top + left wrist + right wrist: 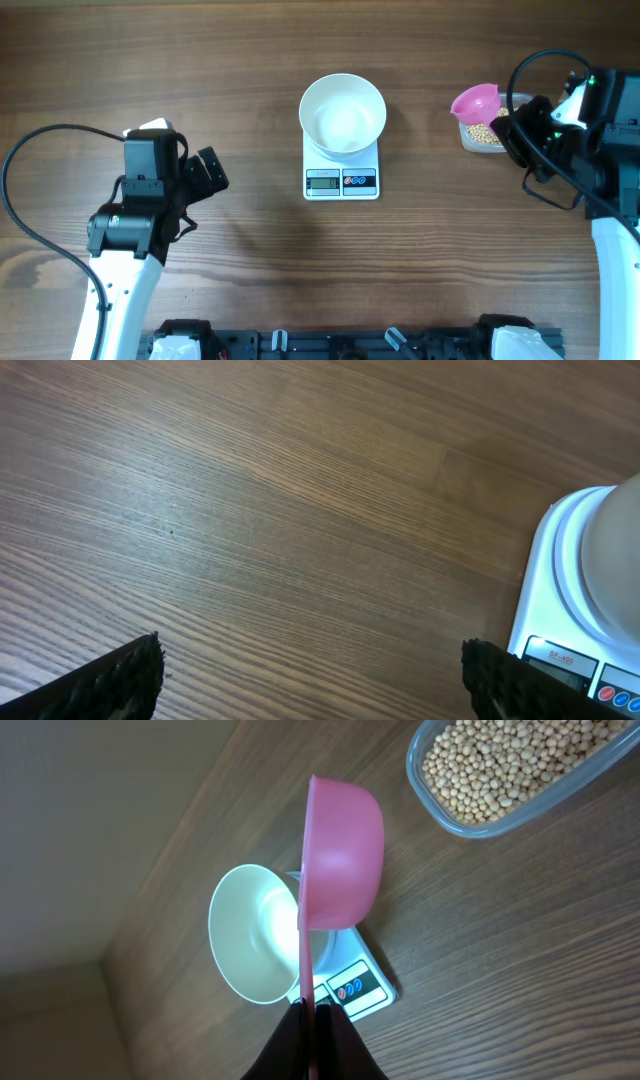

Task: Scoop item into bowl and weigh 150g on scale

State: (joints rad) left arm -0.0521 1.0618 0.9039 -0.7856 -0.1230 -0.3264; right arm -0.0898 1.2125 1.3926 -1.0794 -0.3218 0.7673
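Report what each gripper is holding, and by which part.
The right gripper holds the pink scoop by the end of its thin handle. The left gripper stands open and holds nothing.

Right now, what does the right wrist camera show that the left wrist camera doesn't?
Only the right wrist view: the right gripper shut on the handle of a pink scoop, and the clear tub of beans. Only the left wrist view: the left gripper, jaws wide apart and empty above bare wood. Both views: the white bowl sitting on the scale, and the wooden table.
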